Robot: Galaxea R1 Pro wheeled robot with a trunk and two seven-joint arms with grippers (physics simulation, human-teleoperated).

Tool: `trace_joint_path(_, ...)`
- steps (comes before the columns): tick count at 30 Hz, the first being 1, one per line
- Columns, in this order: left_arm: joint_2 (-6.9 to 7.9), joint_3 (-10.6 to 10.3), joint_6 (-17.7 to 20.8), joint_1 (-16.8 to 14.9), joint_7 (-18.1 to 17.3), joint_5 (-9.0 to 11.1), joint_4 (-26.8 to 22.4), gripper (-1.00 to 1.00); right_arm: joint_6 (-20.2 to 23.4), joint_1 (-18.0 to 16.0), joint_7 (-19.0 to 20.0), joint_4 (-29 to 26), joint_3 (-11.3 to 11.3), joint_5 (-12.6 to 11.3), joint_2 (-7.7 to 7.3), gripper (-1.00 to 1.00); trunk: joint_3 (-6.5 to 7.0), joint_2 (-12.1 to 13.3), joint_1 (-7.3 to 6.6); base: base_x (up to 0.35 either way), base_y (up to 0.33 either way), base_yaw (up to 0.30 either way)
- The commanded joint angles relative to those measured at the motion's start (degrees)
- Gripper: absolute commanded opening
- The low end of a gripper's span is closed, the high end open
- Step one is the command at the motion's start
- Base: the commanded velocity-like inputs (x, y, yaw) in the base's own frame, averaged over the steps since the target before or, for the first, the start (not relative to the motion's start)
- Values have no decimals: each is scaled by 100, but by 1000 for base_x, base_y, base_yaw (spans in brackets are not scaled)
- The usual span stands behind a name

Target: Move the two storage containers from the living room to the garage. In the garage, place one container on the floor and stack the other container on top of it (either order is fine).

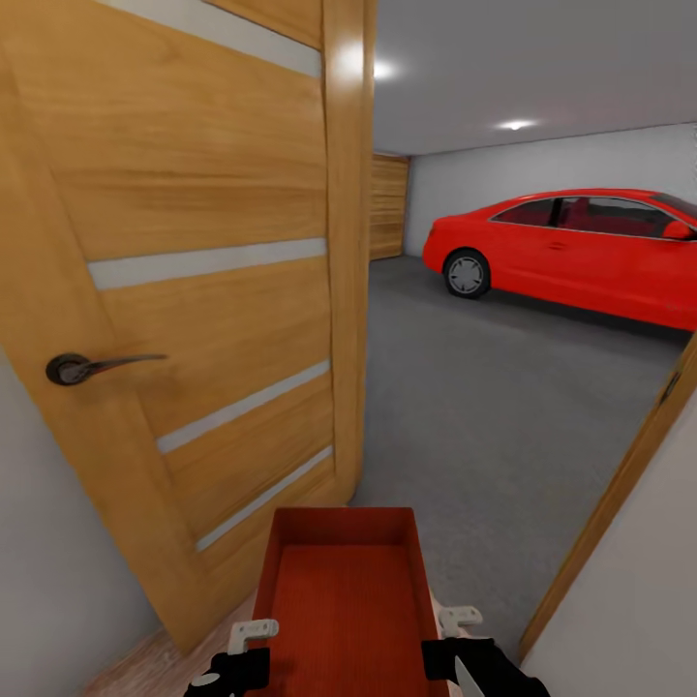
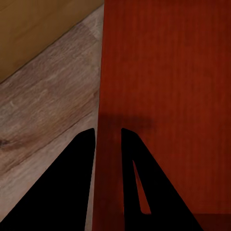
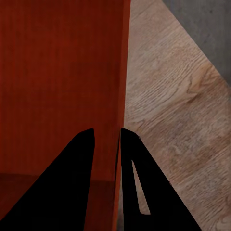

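One orange-red storage container [image 1: 348, 590] hangs in front of me at the bottom of the head view, open top up and nothing inside it. My left gripper [image 1: 250, 634] is shut on its left wall, and the left wrist view has that wall [image 2: 159, 72] between the black fingers [image 2: 72, 183] of the left gripper [image 2: 107, 131]. My right gripper [image 1: 457, 620] is shut on the right wall [image 3: 62, 72], pinched between its fingers [image 3: 139, 183], the right gripper [image 3: 107, 130] clamped on the rim. Beyond the doorway lies the garage with its dark grey floor [image 1: 484, 407].
An open wooden door [image 1: 194, 290] with a dark lever handle [image 1: 82, 367] stands close on my left. The door frame [image 1: 620, 484] and a pale wall are close on my right. A red car [image 1: 581, 247] is parked at the garage's far right. Light wood planks [image 2: 43, 110] lie below me.
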Motion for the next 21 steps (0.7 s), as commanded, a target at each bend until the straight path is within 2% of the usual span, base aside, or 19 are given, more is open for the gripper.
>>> trace_joint_path(1, 4, -19, -12, -7, -112, -28, 28, -100, 33, -1, 85, -24, 192, -68, -197, -100, -5, -3, 1, 147, 21, -36)
trace_joint_path(6, 4, -19, -12, -7, -112, -28, 28, -100, 29, 1, 86, -26, 192, -68, -197, -100, -5, -3, 1, 141, 11, -37)
trace_joint_path(14, 4, -19, -12, -7, -112, -28, 28, -100, 29, 3, 86, -26, 191, -68, -197, -100, 2, -3, 1, 131, 59, -180)
trace_joint_path(21, 4, -19, -12, -7, -112, -28, 28, -100, 31, 0, 86, -26, 188, -68, -197, -100, 4, -3, 1, 60, 13, -43)
